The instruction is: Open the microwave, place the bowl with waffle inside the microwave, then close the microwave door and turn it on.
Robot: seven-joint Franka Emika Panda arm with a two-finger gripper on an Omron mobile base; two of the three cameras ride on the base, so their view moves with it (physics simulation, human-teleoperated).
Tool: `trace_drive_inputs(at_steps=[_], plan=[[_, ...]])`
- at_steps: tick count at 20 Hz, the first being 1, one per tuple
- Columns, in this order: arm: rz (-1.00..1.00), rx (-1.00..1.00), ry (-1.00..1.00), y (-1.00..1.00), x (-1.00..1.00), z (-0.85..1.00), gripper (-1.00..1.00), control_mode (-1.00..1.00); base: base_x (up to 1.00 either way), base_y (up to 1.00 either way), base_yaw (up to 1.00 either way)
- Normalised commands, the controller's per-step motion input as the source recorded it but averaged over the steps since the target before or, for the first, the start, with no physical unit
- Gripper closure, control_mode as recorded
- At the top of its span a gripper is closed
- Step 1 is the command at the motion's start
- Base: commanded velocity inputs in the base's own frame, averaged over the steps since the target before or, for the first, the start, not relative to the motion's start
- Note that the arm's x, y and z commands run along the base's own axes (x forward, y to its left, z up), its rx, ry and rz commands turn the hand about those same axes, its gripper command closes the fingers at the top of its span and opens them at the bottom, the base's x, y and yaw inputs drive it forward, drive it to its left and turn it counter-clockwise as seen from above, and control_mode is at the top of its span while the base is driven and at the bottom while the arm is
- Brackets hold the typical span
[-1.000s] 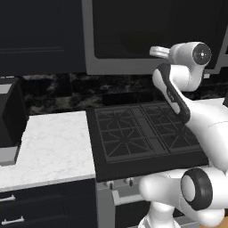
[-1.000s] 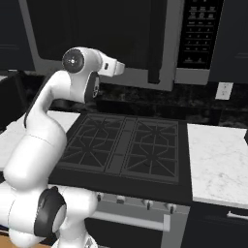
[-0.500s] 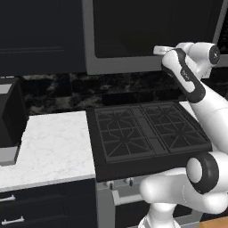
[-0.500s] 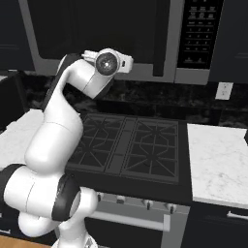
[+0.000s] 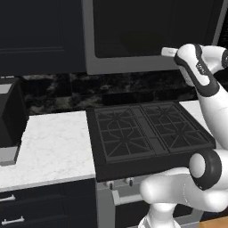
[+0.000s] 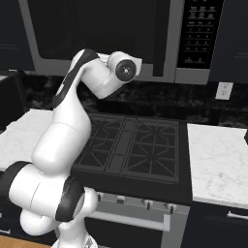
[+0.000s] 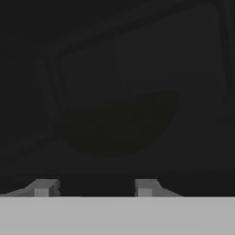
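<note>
Behind dark microwave door [image 7: 119, 92] glass, interior barely shows (tool [image 7: 94, 187] tips apart, empty).

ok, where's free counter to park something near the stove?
Bare white counter between the stove and the black appliance. More bare counter on the stove's other side, below the wall outlet. The arm crowds the space under the microwave door.

White marble counter [image 5: 53, 147] runs left of the black stove [image 5: 147, 133], a black boxy appliance [image 5: 11, 120] sitting at its left end; more marble counter [image 6: 218, 160] lies right of the stove.
</note>
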Motion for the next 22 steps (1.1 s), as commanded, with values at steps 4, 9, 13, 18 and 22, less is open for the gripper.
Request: trace_drive_inputs(at_steps=[4,9,13,18,22], plan=[[0.00,0.00,-0.02,0.00,-0.41,0.04,-1.00,-1.00,0.00,0.00,0.00],[0.00,0.00,0.00,-0.07,-0.63,0.23,-1.00,-1.00,0.00,0.00,0.00],[0.00,0.00,0.00,-0.47,-0.62,0.10,-1.00,-1.00,0.00,0.00,0.00],[-0.04,-0.01,0.01,-0.87,-0.45,-0.05,-1.00,-1.00,0.00,0.00,0.00],[-0.24,-0.09,0.05,-1.00,-0.06,-0.22,-1.00,-1.00,0.00,0.00,0.00]])
